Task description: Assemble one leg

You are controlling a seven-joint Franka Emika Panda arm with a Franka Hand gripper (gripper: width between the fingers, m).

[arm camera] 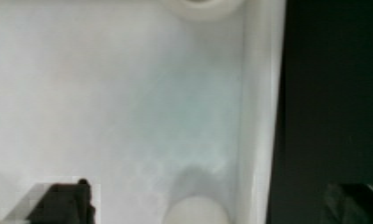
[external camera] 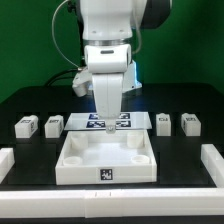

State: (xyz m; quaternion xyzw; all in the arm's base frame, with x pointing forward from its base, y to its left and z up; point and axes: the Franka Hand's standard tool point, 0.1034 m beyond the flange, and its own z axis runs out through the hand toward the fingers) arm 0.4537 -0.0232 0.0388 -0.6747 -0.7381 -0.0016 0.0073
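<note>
Four small white legs with tags lie on the black table: two at the exterior view's left [external camera: 27, 126] [external camera: 53, 124] and two at its right [external camera: 164, 122] [external camera: 189, 122]. My gripper [external camera: 105, 128] hangs straight down at the far wall of the large white tray-like piece [external camera: 70, 160]. In the wrist view the gripper [arm camera: 209, 203] is open and empty. One dark finger [arm camera: 58, 200] is over the tray's white floor [arm camera: 112, 100]. The other finger [arm camera: 361, 200] is over the black table outside the wall. No leg shows in the wrist view.
The marker board [external camera: 128, 122] lies just behind the tray. White blocks stand at the table's edges on the exterior view's left [external camera: 5, 160] and right [external camera: 213, 160]. Two round corner sockets [arm camera: 204, 8] [arm camera: 201, 205] sit along the tray wall in the wrist view.
</note>
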